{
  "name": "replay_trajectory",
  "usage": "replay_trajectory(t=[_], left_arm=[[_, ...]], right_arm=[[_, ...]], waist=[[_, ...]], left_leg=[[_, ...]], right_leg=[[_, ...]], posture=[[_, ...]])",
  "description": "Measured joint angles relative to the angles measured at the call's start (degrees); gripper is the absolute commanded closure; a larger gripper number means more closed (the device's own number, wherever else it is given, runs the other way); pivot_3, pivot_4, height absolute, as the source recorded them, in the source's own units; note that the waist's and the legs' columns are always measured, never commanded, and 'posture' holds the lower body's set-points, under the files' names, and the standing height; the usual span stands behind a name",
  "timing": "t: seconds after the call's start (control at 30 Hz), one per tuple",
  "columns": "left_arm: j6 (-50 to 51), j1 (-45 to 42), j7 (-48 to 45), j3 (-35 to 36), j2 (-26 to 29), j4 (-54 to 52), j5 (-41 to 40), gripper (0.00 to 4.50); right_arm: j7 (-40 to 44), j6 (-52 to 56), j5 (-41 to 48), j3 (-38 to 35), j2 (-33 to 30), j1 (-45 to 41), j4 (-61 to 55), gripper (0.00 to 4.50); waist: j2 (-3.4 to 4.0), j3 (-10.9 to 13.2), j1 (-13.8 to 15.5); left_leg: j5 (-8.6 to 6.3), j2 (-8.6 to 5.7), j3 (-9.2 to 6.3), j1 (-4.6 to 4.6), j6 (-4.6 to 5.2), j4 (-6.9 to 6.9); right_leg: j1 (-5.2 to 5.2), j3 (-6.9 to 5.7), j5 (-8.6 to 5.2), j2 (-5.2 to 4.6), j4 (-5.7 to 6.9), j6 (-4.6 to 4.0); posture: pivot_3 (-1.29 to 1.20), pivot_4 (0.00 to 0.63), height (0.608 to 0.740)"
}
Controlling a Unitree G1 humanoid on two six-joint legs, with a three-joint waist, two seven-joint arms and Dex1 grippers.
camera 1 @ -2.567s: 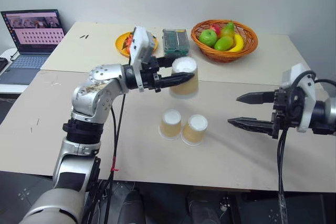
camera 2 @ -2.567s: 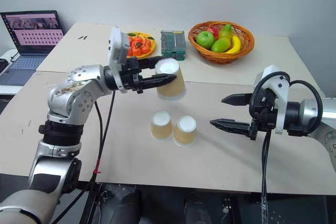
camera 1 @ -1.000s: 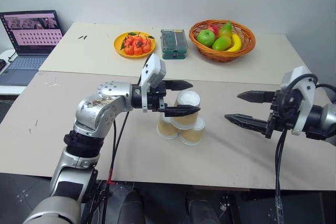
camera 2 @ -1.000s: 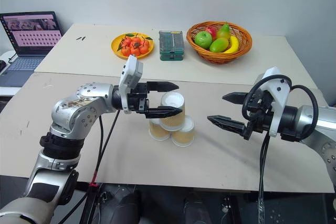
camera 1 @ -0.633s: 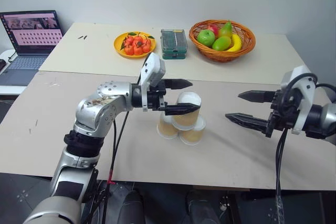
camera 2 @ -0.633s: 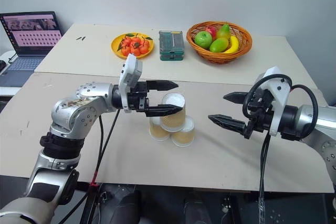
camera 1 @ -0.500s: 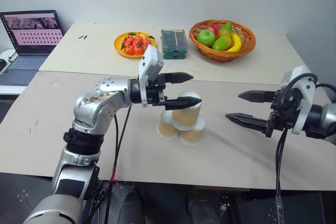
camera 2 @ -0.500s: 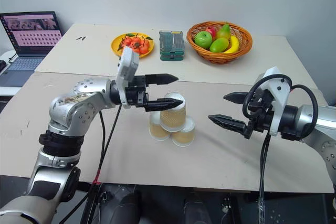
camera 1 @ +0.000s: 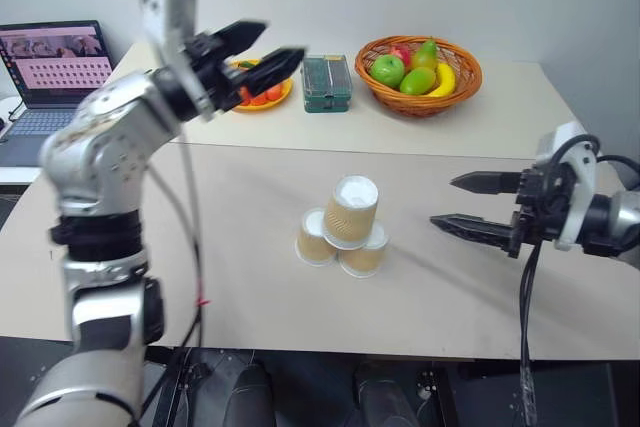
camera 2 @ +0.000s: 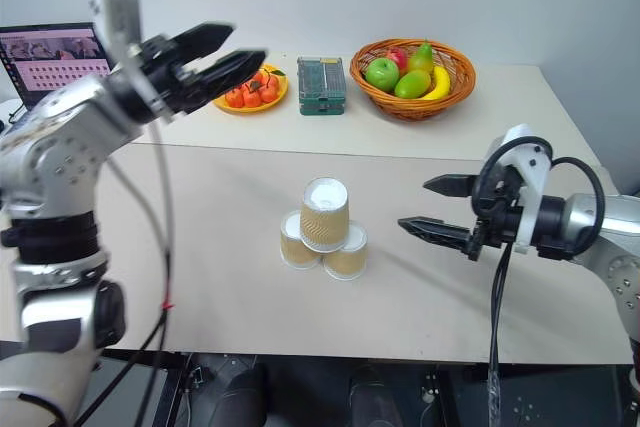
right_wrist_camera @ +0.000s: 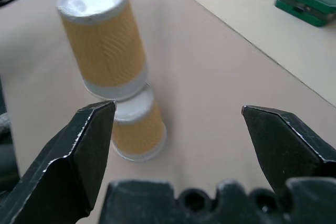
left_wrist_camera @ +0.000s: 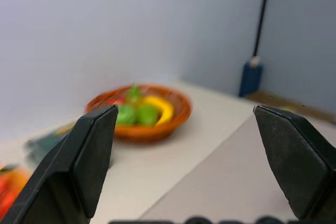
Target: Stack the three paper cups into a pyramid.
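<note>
The pyramid (camera 1: pixel 342 227) stands mid-bench, nearer the front edge: two tan ribbed paper cups (camera 1: pixel 315 237) side by side, a third (camera 2: pixel 324 213) on top, all bases up, long axes upright. They look light, thin-walled and easily crushed or toppled; a gentle grip across the ribbed wall seems best. The left pincer (camera 1: pixel 255 59) and the right pincer (camera 1: pixel 471 205) are both wide and empty.

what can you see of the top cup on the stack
The top cup is tan ribbed paper, upside down, its white base facing up. It rests on the two lower cups, the left one and the right one, bridging them on the beige table. It looks to lean slightly. Neither gripper touches it.
</note>
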Motion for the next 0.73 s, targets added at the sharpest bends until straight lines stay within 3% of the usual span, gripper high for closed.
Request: replay_trajectory(t=[0.17, 0.37, 0.6, 0.73], left_arm=[[0.1, 14.8, 3.7, 4.0, 2.9, -11.3, 0.5, 0.07], [-2.1, 29.5, 6.8, 2.9, -0.7, -16.0, 3.2, 0.07], [-7.6, 38.9, 9.4, 2.1, -2.9, -19.5, 7.4, 0.07], [-8.9, 39.4, 11.5, 0.5, -5.1, -20.2, 8.8, 0.07]], right_arm=[[5.3, -2.5, -2.2, -0.6, -2.1, 2.3, 4.0, 0.00], [5.8, -6.6, -8.2, 7.0, 0.5, 0.9, 8.7, 0.00], [4.2, -8.4, -10.9, 8.8, 4.8, 3.2, 9.4, 0.00], [2.8, -8.8, -11.4, 8.5, 5.8, 3.8, 9.4, 0.00]], waist=[[0.00, 0.0, 0.4], [-0.06, 0.0, 0.0], [-0.05, 0.0, 0.1], [-0.06, 0.0, 0.4]], left_leg=[[0.01, -0.03, 0.00, 0.10, -0.02, 0.18], [0.07, -0.03, 0.00, 0.15, 0.00, 0.24], [0.05, -0.03, 0.00, 0.07, -0.01, 0.12], [0.05, -0.03, 0.00, 0.07, -0.01, 0.17]], right_leg=[[0.14, 0.00, -0.12, -0.03, -0.03, 0.13], [0.12, 0.00, -0.19, -0.02, -0.02, -0.13], [0.08, 0.01, -0.20, -0.02, -0.09, -0.13], [0.12, 0.01, -0.23, -0.02, -0.08, -0.10]], posture=[[0.00, 0.150, 0.740], [0.00, 0.150, 0.740], [0.00, 0.150, 0.740], [0.00, 0.150, 0.740]])
